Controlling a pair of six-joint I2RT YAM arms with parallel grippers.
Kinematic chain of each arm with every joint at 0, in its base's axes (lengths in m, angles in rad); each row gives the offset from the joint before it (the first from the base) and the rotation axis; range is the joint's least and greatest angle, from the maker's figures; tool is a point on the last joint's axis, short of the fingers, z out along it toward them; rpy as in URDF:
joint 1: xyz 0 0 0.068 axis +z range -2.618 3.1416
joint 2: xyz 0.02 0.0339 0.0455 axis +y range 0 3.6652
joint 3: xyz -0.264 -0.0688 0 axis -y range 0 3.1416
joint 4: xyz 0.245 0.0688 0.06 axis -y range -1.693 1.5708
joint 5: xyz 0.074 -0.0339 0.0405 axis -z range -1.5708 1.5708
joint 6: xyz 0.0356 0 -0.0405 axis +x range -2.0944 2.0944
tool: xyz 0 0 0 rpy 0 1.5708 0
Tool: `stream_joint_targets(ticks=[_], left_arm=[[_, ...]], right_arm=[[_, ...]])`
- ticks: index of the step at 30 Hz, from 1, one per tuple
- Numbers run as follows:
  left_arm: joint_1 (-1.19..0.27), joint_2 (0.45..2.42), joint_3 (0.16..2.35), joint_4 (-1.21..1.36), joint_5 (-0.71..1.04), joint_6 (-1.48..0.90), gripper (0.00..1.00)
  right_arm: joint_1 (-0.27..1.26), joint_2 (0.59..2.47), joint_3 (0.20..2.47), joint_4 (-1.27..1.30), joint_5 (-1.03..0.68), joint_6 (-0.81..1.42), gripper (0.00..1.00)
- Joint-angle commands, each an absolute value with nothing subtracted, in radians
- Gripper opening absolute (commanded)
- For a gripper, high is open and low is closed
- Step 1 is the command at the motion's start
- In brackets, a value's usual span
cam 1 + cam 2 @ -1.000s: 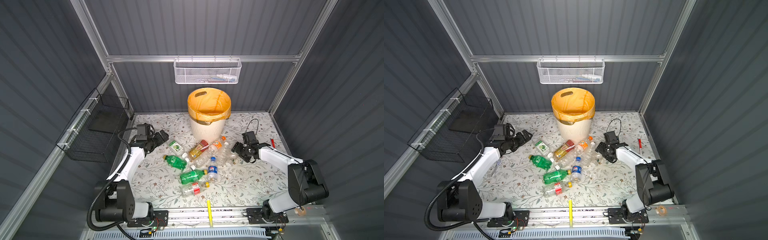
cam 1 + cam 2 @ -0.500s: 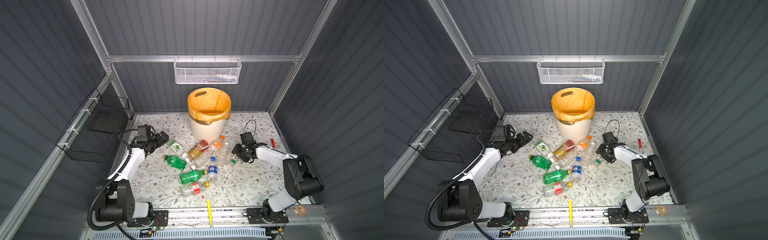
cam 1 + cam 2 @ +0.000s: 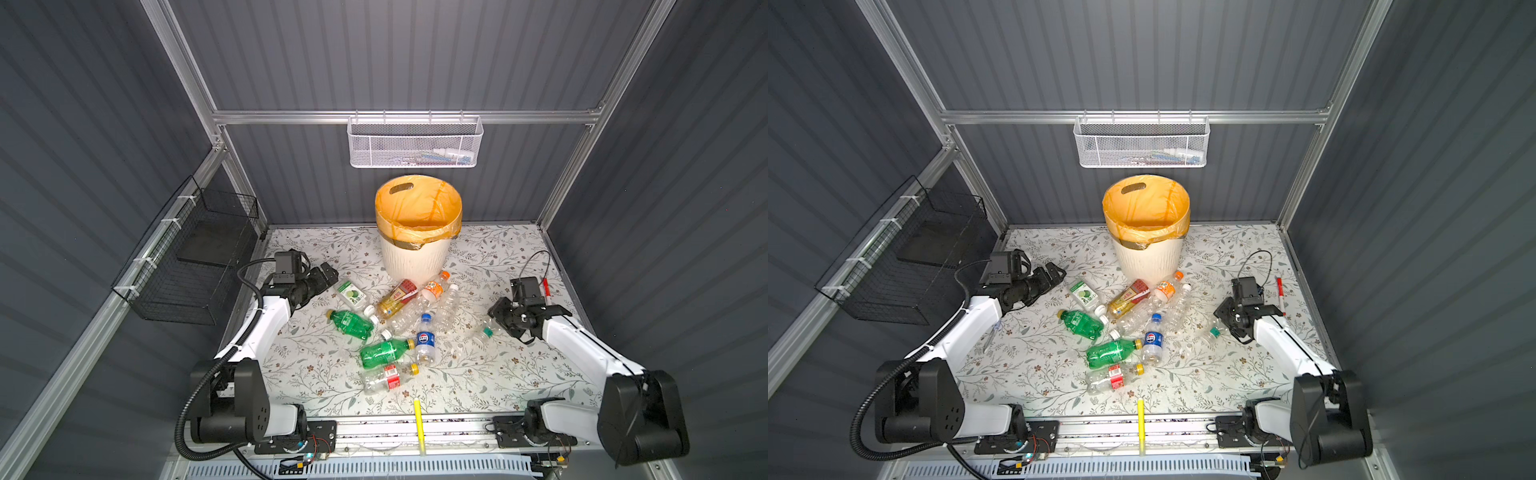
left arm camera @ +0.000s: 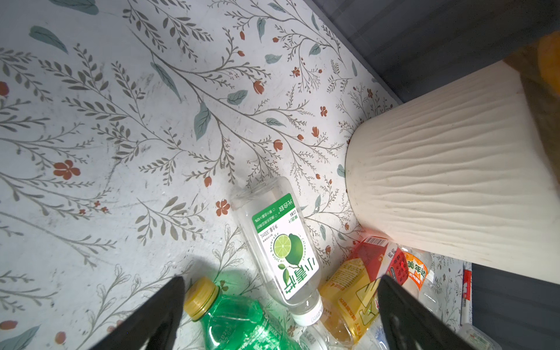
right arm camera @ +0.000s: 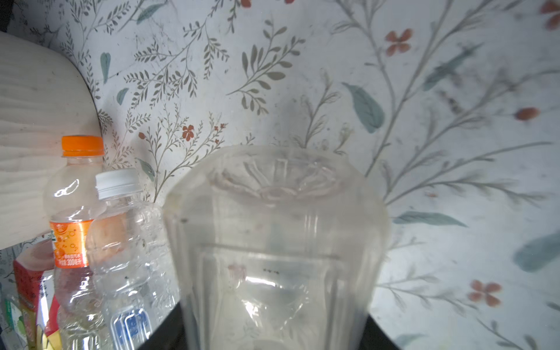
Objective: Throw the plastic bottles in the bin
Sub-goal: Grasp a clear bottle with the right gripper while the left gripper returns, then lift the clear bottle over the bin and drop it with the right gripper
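Right gripper (image 3: 500, 319) is pinching a clear bottle (image 5: 275, 236) between its jaws — left gripper (image 4: 280, 285) is hanging, jaws spread, just beside a lime-label bottle (image 4: 281, 242).

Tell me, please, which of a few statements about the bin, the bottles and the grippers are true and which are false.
1. The bin is lined with an orange-yellow bag. True.
2. The left gripper is closed on a green bottle. False: it is open and holds nothing, and the bottles lie ahead of it.
3. A clear bottle sits between the fingers of the right gripper. True.
4. The yellow pen lies inside the bin. False: it lies at the front edge of the table, far from the bin.
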State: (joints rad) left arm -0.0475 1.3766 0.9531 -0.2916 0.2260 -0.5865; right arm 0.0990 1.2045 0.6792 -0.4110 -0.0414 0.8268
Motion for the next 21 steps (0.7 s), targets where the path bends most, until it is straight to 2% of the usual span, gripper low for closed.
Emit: stream_joint_targets(ticks=[1,6,10,13,16,17,19,20,21], left_arm=[[-0.048,1.363,0.923,-0.297,0.249,-0.587,0.98],[-0.048,1.337,0.882,-0.299,0.252,-0.589,0.98],[-0.048,1.306,0.841,-0.295,0.26,-0.597,0.98],[-0.049,1.273,0.814,-0.293,0.271,-0.599,0.98],[-0.07,1.22,0.811,-0.311,0.268,-0.556,0.97],[-0.085,1.197,0.82,-0.328,0.246,-0.532,0.97],[-0.121,1.152,0.849,-0.383,0.198,-0.473,0.98],[-0.143,1.128,0.868,-0.415,0.171,-0.44,0.98],[-0.165,1.109,0.884,-0.444,0.145,-0.413,0.99]], right_arm=[[0.077,1.127,0.657,-0.543,-0.07,0.785,0.52],[0.075,1.038,0.663,-0.632,-0.091,0.755,0.52],[0.086,1.042,0.805,-0.69,-0.14,0.729,0.49],[0.108,1.133,1.116,-0.694,-0.187,0.722,0.49],[0.18,1.395,1.654,-0.708,-0.278,0.732,0.52],[0.2,1.499,1.889,-0.72,-0.322,0.749,0.59],[0.214,1.708,2.292,-0.794,-0.422,0.781,0.81],[0.213,1.816,2.494,-0.867,-0.437,0.8,0.96],[0.208,1.899,2.672,-0.928,-0.433,0.807,0.99]])
